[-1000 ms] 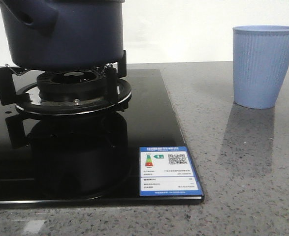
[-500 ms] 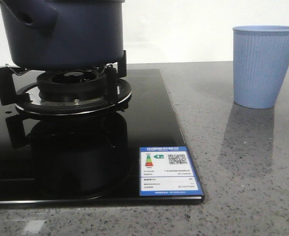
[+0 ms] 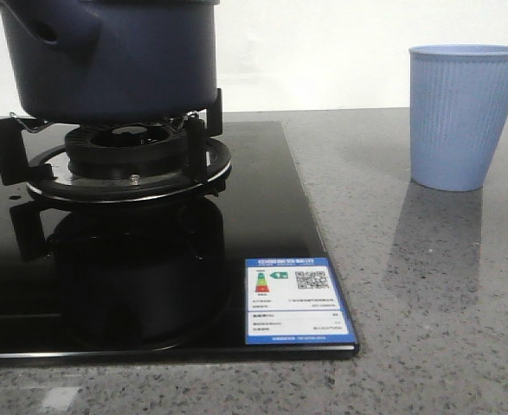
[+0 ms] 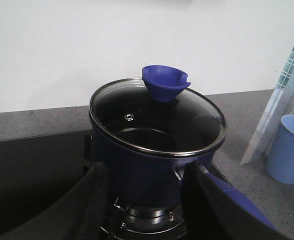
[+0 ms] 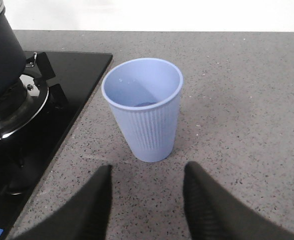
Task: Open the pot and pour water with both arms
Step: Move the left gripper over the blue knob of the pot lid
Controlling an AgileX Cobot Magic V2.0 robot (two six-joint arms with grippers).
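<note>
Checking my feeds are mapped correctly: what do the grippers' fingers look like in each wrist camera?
Only finger parts show. On the left gripper, the fingers are dark and matte, broad and tapering; the blue piece beside one is the pot's handle. On the right gripper, two plain black fingers taper to rounded tips. No cables, markings or arm links are visible, and the front view shows neither arm.

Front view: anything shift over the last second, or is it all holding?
Nothing visibly changed. The pot sits on the burner, the cup stands on the counter, and neither arm shows in the front view.
</note>
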